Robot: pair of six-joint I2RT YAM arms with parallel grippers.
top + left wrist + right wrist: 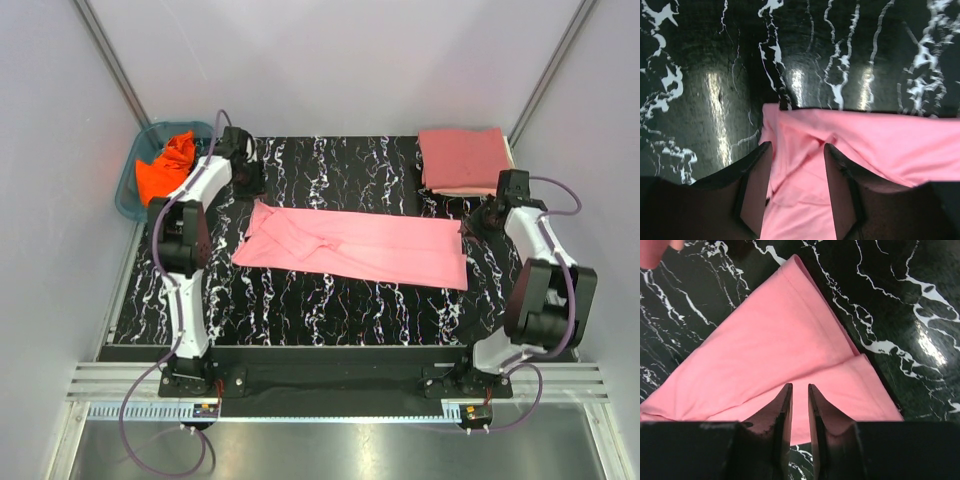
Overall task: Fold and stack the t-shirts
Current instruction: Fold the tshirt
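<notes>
A light pink t-shirt lies across the middle of the black marbled table, folded lengthwise into a long strip. My left gripper hovers over its left end with the jaws open; only pink t-shirt shows between them, flat below. My right gripper is at the strip's right end, its fingers a narrow gap apart with nothing pinched, and the pink t-shirt lies beneath. A folded rose-red t-shirt sits at the back right on a cream one. An orange t-shirt is bunched in the basket.
The teal plastic basket stands on the table's back left corner, close behind the left arm. Pale walls enclose the table on three sides. The folded stack lies just behind the right arm's wrist.
</notes>
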